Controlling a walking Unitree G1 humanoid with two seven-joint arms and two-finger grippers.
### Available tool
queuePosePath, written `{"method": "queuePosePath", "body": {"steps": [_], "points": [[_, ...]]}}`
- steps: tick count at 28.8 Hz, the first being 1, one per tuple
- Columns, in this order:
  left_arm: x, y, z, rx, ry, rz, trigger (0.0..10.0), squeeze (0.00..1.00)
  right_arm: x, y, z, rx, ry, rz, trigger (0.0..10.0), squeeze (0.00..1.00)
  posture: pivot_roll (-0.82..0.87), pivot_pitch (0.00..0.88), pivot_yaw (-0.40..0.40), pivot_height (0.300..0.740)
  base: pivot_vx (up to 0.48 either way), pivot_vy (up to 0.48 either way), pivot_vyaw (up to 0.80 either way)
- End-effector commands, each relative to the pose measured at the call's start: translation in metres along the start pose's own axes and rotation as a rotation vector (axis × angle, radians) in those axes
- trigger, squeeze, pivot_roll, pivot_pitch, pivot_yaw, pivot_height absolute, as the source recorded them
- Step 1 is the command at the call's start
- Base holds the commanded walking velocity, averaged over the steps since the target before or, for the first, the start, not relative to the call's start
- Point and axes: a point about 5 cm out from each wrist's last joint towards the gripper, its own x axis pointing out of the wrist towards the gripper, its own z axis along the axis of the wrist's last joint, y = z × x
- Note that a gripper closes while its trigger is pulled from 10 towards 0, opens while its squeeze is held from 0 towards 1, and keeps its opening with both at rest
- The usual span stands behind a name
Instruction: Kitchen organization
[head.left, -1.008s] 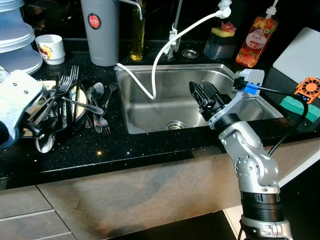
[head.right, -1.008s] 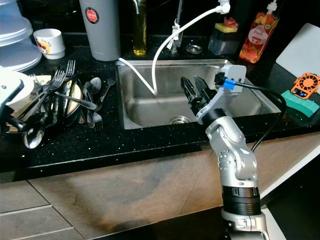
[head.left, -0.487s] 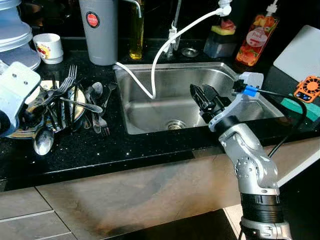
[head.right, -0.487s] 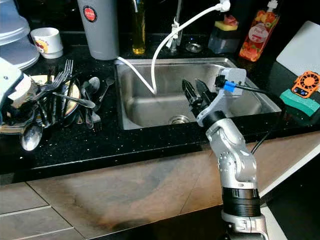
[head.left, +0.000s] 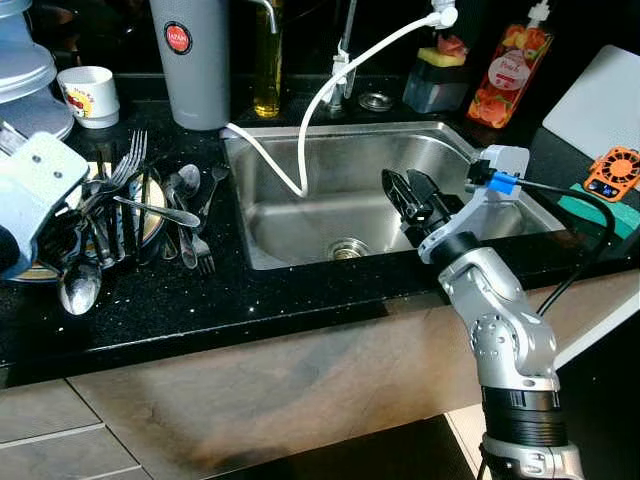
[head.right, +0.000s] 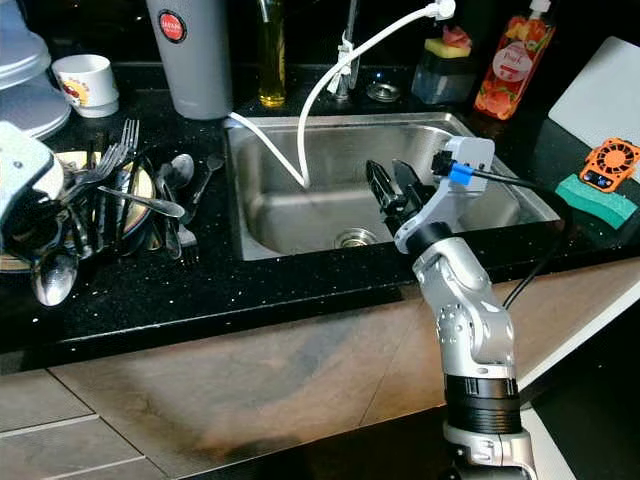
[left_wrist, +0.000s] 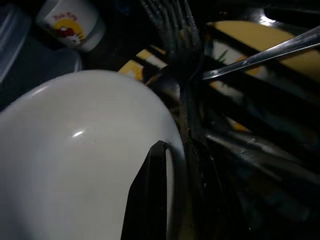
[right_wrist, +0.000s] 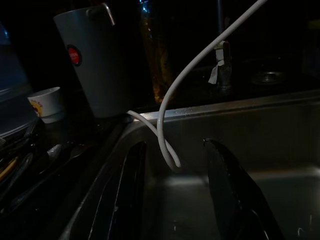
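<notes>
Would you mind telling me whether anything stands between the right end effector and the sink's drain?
Nothing solid does: the right end effector hangs open over the steel sink, above the drain. The white hose dangles further back.

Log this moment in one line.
left tool: at white bowl over cutlery pile | right tool: open, empty, above sink

Forks and spoons (head.left: 150, 215) lie jumbled across a yellow-patterned plate (head.left: 152, 205), left of frame, beside the steel sink (head.left: 345, 190).
</notes>
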Motion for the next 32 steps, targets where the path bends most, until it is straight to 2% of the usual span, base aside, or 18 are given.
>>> {"method": "queuePosePath", "body": {"steps": [1,2,3,8,9,10,11,12,15,16,17,19,20,21,25,27,29,32], "points": [[-0.003,0.005,0.003,0.073,0.007,0.025,10.0,0.9,-0.002,-0.003,0.005,-0.007,-0.024,-0.015,10.0,0.0,0.14,0.051,-0.066,0.74,0.0,0.0,0.0],[-0.003,0.005,0.003,0.073,0.007,0.025,10.0,0.9,-0.002,-0.003,0.005,-0.007,-0.024,-0.015,10.0,0.0,0.14,0.051,-0.066,0.74,0.0,0.0,0.0],[-0.003,0.006,0.004,0.071,0.005,0.036,10.0,1.0,-0.002,-0.003,0.005,-0.007,-0.024,-0.015,10.0,0.0,0.14,0.051,-0.067,0.74,0.0,0.0,0.0],[-0.007,0.013,0.007,0.13,0.016,0.054,10.0,1.0,-0.001,-0.002,0.004,-0.006,-0.024,-0.013,10.0,0.0,0.14,0.052,-0.067,0.74,0.0,0.0,0.0],[-0.009,0.015,0.007,0.147,0.024,0.053,10.0,0.81,-0.001,-0.002,0.004,-0.006,-0.024,-0.013,10.0,0.0,0.14,0.053,-0.066,0.74,0.0,0.0,0.0],[-0.01,0.016,0.007,0.158,0.028,0.05,10.0,0.43,-0.001,-0.002,0.004,-0.005,-0.023,-0.014,10.0,0.0,0.14,0.053,-0.066,0.74,0.0,0.0,0.0],[-0.01,0.016,0.007,0.158,0.028,0.05,10.0,0.43,-0.001,-0.002,0.004,-0.005,-0.023,-0.014,10.0,0.0,0.14,0.053,-0.066,0.74,0.0,0.0,0.0],[-0.015,0.02,0.005,0.216,0.047,0.033,10.0,0.0,-0.001,-0.002,0.004,-0.003,-0.024,-0.015,10.0,0.0,0.14,0.054,-0.064,0.74,0.0,0.0,0.0],[-0.019,0.024,0.003,0.251,0.068,0.025,10.0,0.0,-0.002,-0.002,0.003,-0.002,-0.023,-0.015,10.0,0.0,0.15,0.056,-0.06,0.74,0.0,0.0,0.0],[-0.021,0.026,-0.003,0.286,0.098,0.008,10.0,0.0,-0.002,0.001,0.002,0.018,-0.007,0.027,10.0,0.0,0.15,0.056,-0.057,0.74,0.0,0.0,0.0],[-0.021,0.026,-0.003,0.286,0.098,0.008,10.0,0.0,-0.002,0.001,0.002,0.018,-0.007,0.027,10.0,0.0,0.15,0.056,-0.057,0.74,0.0,0.0,0.0],[-0.023,0.026,-0.007,0.3,0.12,-0.019,10.0,0.0,-0.007,0.019,0.003,0.066,0.021,0.215,10.0,0.0,0.15,0.056,-0.057,0.74,0.0,0.0,0.0],[-0.023,0.025,-0.007,0.301,0.119,-0.029,10.0,0.0,-0.01,0.025,0.005,0.049,0.025,0.281,10.0,0.0,0.15,0.056,-0.057,0.74,0.0,0.0,0.0],[-0.023,0.025,-0.007,0.301,0.119,-0.029,10.0,0.0,-0.01,0.025,0.005,0.049,0.025,0.281,10.0,0.0,0.15,0.056,-0.057,0.74,0.0,0.0,0.0],[-0.023,0.022,-0.008,0.308,0.119,-0.045,10.0,0.0,-0.013,0.041,0.004,-0.031,0.066,0.439,10.0,0.0,0.15,0.056,-0.057,0.74,0.0,0.0,0.0],[-0.024,0.022,-0.009,0.31,0.122,-0.048,10.0,0.0,-0.014,0.044,0.003,-0.039,0.082,0.479,10.0,0.0,0.15,0.056,-0.057,0.74,0.0,0.0,0.0],[-0.024,0.022,-0.012,0.326,0.133,-0.061,10.0,0.0,-0.016,0.053,0.001,-0.082,0.11,0.582,10.0,0.0,0.15,0.043,-0.055,0.74,0.0,0.0,0.0],[-0.023,0.025,-0.016,0.356,0.154,-0.057,10.0,0.0,-0.017,0.059,-0.002,-0.119,0.141,0.663,10.0,0.0,0.15,0.043,-0.055,0.74,0.0,0.0,0.0]]}}
